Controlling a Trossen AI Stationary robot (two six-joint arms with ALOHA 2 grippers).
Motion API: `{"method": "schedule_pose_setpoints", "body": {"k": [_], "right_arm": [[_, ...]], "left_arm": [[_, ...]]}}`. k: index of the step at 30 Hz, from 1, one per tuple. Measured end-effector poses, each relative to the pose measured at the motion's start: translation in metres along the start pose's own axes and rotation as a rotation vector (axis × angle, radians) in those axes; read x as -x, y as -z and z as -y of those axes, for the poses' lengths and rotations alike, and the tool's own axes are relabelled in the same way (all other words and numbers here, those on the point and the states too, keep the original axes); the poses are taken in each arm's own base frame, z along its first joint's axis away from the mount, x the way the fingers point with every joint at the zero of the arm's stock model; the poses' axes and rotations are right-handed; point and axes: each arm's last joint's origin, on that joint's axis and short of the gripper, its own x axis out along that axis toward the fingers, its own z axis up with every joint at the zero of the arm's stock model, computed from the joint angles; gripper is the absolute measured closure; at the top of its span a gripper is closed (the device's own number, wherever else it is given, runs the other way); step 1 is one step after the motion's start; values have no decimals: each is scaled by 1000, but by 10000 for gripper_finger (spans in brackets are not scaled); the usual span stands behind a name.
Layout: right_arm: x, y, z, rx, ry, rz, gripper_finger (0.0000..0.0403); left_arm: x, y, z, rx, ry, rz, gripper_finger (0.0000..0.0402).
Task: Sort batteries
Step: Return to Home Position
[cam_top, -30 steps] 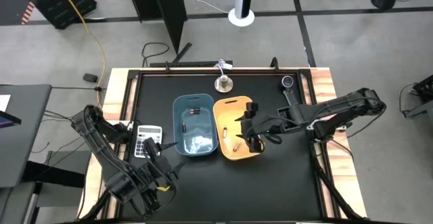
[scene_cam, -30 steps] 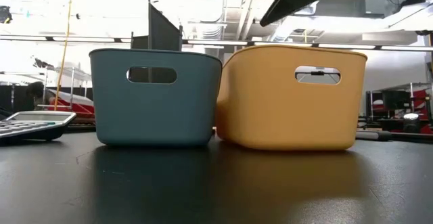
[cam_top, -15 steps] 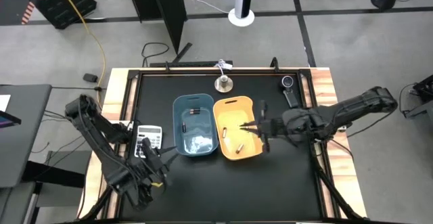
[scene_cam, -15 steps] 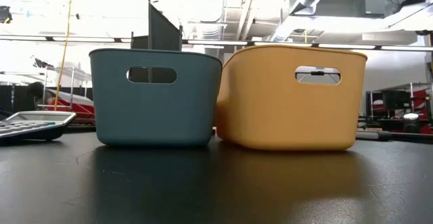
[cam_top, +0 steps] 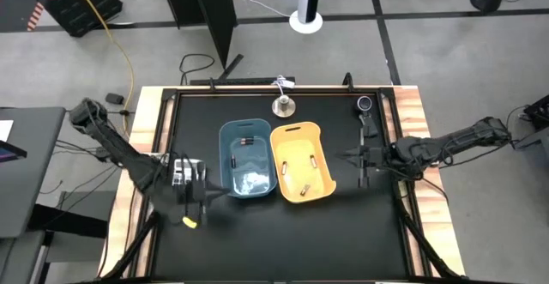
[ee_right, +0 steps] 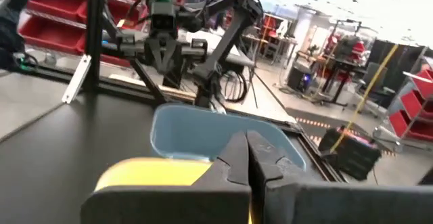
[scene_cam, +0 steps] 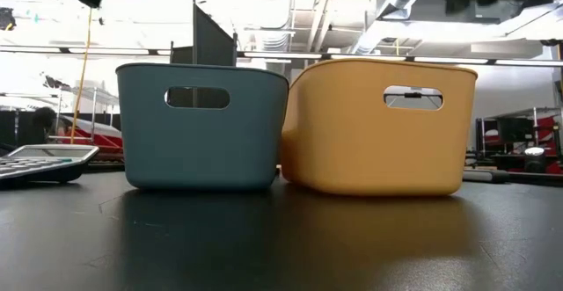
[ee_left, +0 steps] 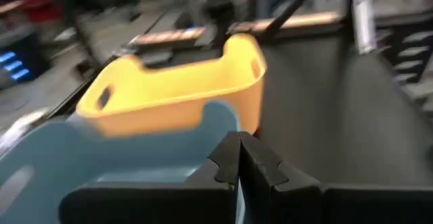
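A blue bin (cam_top: 247, 160) and a yellow bin (cam_top: 300, 162) stand side by side at the table's middle. Three small pale batteries (cam_top: 302, 184) lie on the yellow bin's floor. Dark batteries lie at the blue bin's far end and left side, and something pale (cam_top: 250, 181) lies at its near end. My left gripper (ee_left: 238, 162) is shut and holds nothing, left of the blue bin (ee_left: 81, 163). My right gripper (ee_right: 247, 149) is also shut and holds nothing, right of the yellow bin (ee_right: 149, 173).
A calculator (cam_top: 184, 172) lies left of the blue bin, partly under my left arm. A small silver round object (cam_top: 282, 105) stands behind the bins. A black stick-shaped gadget with a round head (cam_top: 366, 112) lies at the far right. Bare black table lies in front of the bins.
Both grippers have shut on nothing. My right gripper has drawn back from over the yellow bin toward the table's right edge. My left gripper has moved from the near left corner toward the far edge, to beside the blue bin.
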Motion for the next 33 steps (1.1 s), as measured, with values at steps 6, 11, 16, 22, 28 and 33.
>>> {"method": "schedule_pose_setpoints", "body": {"k": [6, 11, 16, 22, 28, 33], "right_arm": [[20, 29, 6, 2, 13, 30, 402], [28, 52, 9, -35, -23, 76, 402], [30, 71, 13, -100, -99, 78, 402], [31, 87, 18, -147, -155, 90, 403], [31, 93, 23, -165, -152, 62, 403], [31, 97, 24, -173, -150, 19, 403]], "left_arm": [[-11, 26, -51, -2, 72, 96, 400], [-10, 48, -85, 19, 75, 122, 400], [0, 70, -107, 43, 62, 178, 400], [11, 95, -121, 69, 54, 219, 401], [20, 106, -128, 84, 63, 199, 401], [28, 98, -131, 67, 74, 292, 401]]}}
